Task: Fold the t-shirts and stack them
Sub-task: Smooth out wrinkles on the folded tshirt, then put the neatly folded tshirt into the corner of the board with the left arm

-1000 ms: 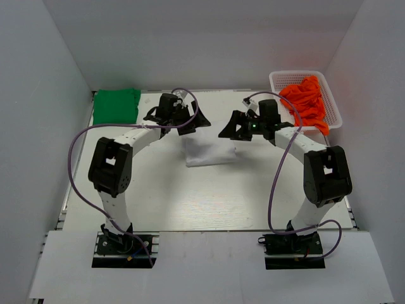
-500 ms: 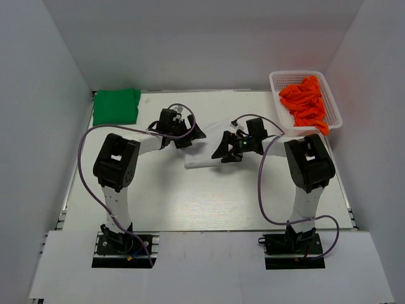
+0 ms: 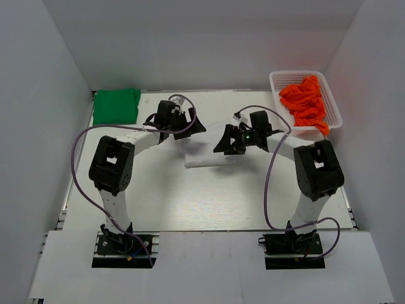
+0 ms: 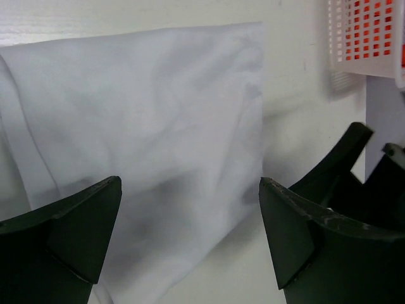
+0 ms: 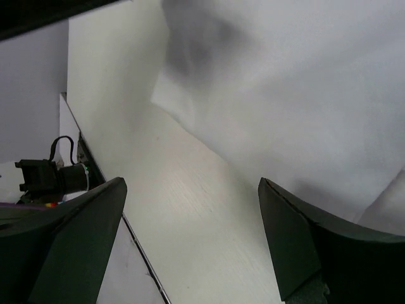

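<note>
l grip: jaws spread wide, nothing between; over upper-left part of white tee
r grip: spread too, empty; over tee's upper-right part
white tee: folded block, mid frame on table
green tee: folded, upper-left corner, well apart from white tee
basket: upper right, orange cloth inside
step (guess): grab white tee, stack w/ green tee
risk: pinching top layer only, so fold opens on lift; uneven l/r lift, so bundle sags and lands skewed
</note>
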Controlling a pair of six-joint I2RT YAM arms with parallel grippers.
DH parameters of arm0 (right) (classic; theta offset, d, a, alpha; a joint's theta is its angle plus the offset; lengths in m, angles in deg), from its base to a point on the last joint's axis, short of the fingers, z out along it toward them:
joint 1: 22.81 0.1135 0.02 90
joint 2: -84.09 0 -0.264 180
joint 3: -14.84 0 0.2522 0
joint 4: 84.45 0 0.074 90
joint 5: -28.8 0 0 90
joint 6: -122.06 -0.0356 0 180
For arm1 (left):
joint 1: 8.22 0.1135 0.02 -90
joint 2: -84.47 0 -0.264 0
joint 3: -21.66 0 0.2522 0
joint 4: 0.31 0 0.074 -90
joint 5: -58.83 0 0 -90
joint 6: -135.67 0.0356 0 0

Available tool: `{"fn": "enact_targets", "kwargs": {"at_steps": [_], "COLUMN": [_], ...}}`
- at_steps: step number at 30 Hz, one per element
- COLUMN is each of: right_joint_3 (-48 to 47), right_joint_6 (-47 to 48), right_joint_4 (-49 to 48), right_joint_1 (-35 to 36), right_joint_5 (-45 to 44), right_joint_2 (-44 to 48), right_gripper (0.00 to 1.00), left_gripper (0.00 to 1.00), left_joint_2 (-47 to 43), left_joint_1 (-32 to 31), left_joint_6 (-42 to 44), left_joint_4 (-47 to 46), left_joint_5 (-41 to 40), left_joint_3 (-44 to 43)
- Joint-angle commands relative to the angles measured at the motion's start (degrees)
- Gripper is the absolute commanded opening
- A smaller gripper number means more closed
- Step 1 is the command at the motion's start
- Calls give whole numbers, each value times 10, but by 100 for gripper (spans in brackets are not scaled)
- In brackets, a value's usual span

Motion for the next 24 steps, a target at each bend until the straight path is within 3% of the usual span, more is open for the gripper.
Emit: {"fn": "enact_targets", "kwargs": {"at_steps": [1, 7, 9, 13, 20, 23, 24], "right_joint_3": [-42, -31, -22, -4, 16, 18, 18], "right_joint_6": [28, 22, 23, 23, 23, 21, 20], "right_joint_4": [43, 90, 101, 118, 135, 142, 142], "right_joint_1": [-1, -3, -4, -4, -6, -6, -6], "right_joint_5": [-40, -113, -120, -146, -172, -174, -175], "right_joint_2": [78, 161, 183, 208, 232, 238, 240], "right_gripper": [90, 90, 90, 90, 90, 90, 90], "left_gripper": [100, 100, 95, 86, 79, 69, 60], "left_joint_2": [-73, -74, -67, -41, 20, 50, 56], "left_joint_1": [8, 3, -3, -9, -26, -39, -39], "left_joint_6": [22, 28, 28, 45, 64, 64, 64], "left_joint_4": [73, 168, 184, 197, 236, 250, 250], "left_joint_5": [-13, -119, -147, -147, -176, -189, -189], "left_joint_3": [-25, -36, -36, -49, -68, -74, -79]}}
